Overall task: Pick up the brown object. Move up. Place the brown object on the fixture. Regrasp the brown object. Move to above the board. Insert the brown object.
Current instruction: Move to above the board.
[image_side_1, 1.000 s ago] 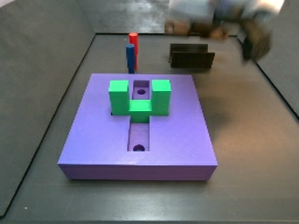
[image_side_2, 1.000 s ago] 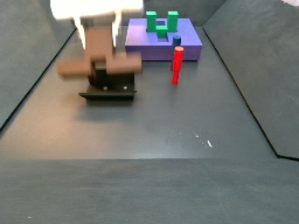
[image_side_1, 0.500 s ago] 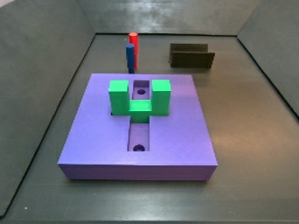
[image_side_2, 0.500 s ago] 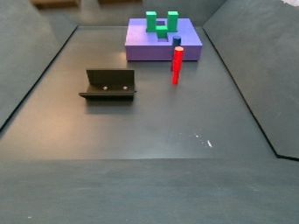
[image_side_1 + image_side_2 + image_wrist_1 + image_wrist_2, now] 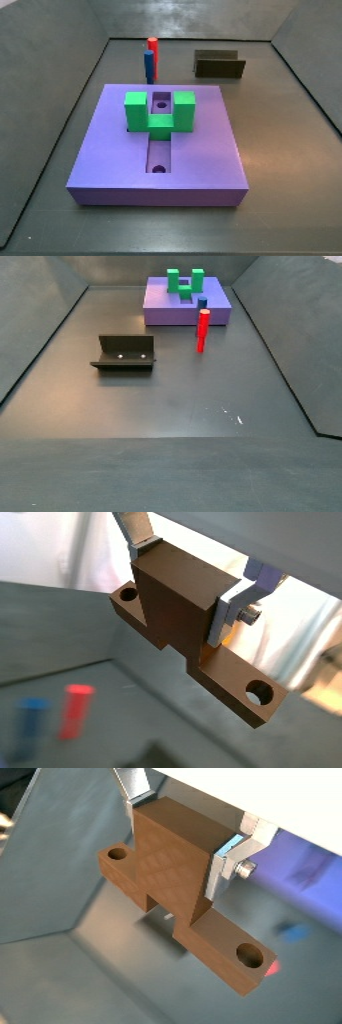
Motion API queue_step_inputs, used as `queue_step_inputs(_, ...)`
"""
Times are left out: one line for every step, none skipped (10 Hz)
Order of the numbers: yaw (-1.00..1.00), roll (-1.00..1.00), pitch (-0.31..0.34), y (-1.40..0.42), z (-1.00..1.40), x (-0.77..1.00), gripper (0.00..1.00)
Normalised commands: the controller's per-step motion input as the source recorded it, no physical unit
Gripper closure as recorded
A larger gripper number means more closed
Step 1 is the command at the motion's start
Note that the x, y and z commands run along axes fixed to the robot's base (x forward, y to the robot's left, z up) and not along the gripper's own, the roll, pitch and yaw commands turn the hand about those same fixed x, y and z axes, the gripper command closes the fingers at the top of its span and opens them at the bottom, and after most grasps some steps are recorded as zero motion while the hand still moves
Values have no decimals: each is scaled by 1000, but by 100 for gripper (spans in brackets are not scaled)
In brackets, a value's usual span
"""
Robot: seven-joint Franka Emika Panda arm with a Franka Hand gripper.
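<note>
Gone from both side views is the arm that was over the dark L-shaped fixture [image 5: 124, 353]. Wrist views show the gripper [image 5: 187, 594] clamped on the brown flat bar [image 5: 187, 627], carried high, probably toward the purple slab [image 5: 120, 165].

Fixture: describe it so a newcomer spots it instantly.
Start at the purple board with the green block; the fixture sits apart on the floor, past the red and blue posts. It is the only dark, low bracket. The gripper, seen only in wrist views, holds the brown object.
</note>
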Motion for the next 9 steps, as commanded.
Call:
queue_step_inputs(110,-1000,-24,-1400,258,-1136,100)
queue_step_inputs(108,-1000,-41,-1400,274,-1124,100)
queue_step_inputs(109,-1000,-59,-1400,258,-1159,100)
queue_step_inputs(106,-1000,-84,-557,94,-509,100)
queue_step_inputs(103,-1000,-96,-207,27,-233,100)
queue_step_inputs(68,-1000,-78,-55,12,-94,100)
queue_step_inputs(58,-943,-83,-46,23,-83,100)
queue_step_inputs(23,-536,-84,-5,-8,-75,100)
queue_step_inputs(10,-330,-78,14,2,-62,100)
